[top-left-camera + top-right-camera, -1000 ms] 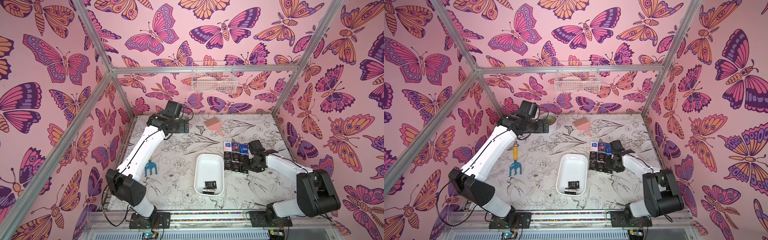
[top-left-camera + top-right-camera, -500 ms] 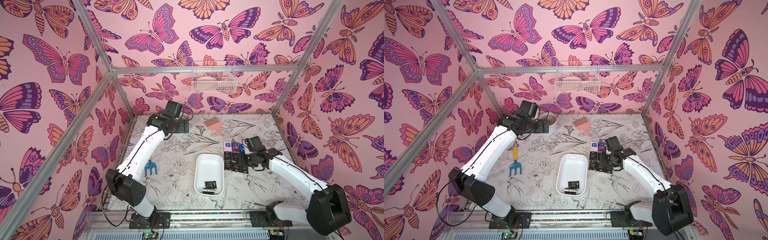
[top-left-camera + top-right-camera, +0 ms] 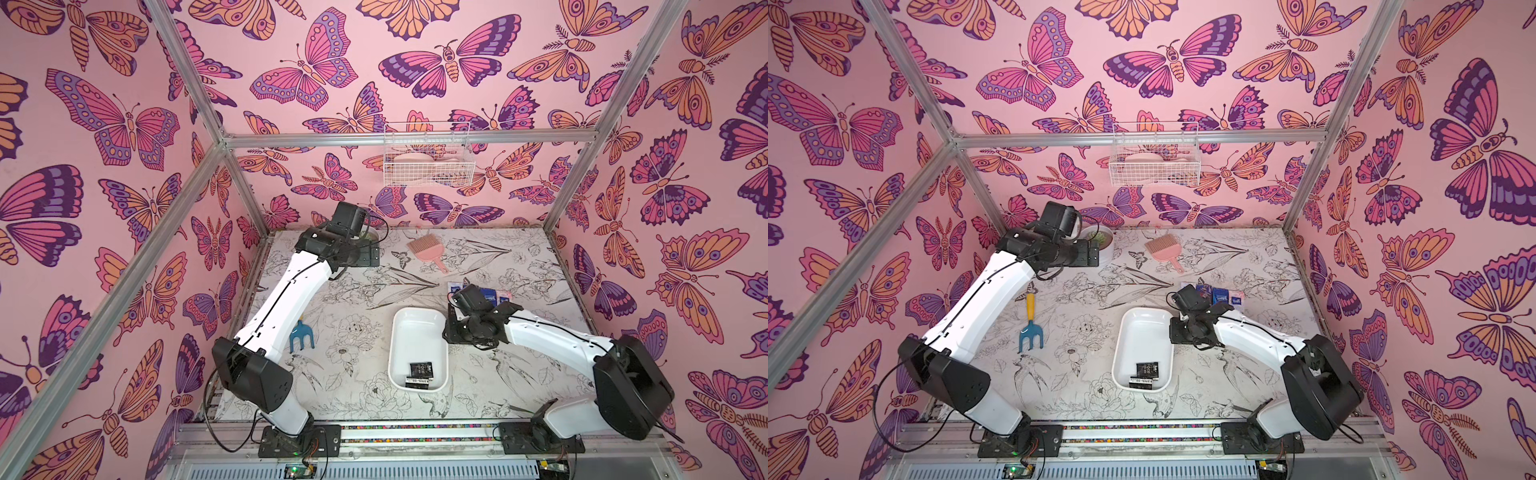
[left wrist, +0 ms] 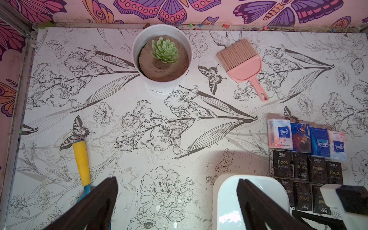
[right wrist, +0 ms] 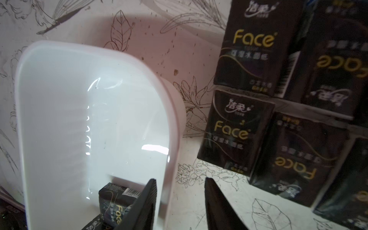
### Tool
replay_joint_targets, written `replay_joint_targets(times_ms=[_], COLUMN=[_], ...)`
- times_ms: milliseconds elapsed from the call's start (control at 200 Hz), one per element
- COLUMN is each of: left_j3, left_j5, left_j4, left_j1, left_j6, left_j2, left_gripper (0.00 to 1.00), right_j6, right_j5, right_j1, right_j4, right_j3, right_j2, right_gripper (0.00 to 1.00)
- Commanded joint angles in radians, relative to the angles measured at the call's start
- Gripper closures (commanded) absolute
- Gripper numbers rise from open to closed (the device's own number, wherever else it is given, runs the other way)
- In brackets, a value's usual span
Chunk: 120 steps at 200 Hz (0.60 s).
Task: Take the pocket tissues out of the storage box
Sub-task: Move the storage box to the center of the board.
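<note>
Storage box (image 3: 417,332): glossy white plastic tray, rounded corners, on printed worktop (image 3: 353,291)
Pocket tissues (image 3: 419,373): soft flat packets, mostly black; two in the box's near end, more packets (image 4: 298,167) in rows just right of it
Right jaws: partly open, empty, over the box's right wall beside those two
Left jaws: wide, empty, far left

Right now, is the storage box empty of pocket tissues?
No, in a top view black pocket tissues lie at the near end of the storage box.

Bright even light; glare streaks the storage box (image 5: 59,89); nearby pocket tissues (image 5: 294,159) blur.
</note>
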Motion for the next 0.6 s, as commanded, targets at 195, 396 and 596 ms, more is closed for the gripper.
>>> replay_joint_targets(times_ms=[195,396,596], left_j3=[-0.002,-0.005,-0.008], left_j5=[-0.022,-0.028,-0.029], left_j4=[-0.023,-0.023,-0.026], left_j1=[-0.003,-0.001,0.009], left_j6=[0.004,0.009,0.013], left_j2=[-0.012,-0.014,-0.02], left_gripper=[0.0,0.0,0.0], right_j6=[0.031,0.004,-0.096], right_j5=[0.017,-0.006,0.006], right_j1=[0.034,0.04,0.04], right_j4=[0.048,0.035,-0.038], right_j3=[0.117,0.255,0.435], right_j2=[0.138,0.272,0.418], right_gripper=[0.81,0.9,0.9])
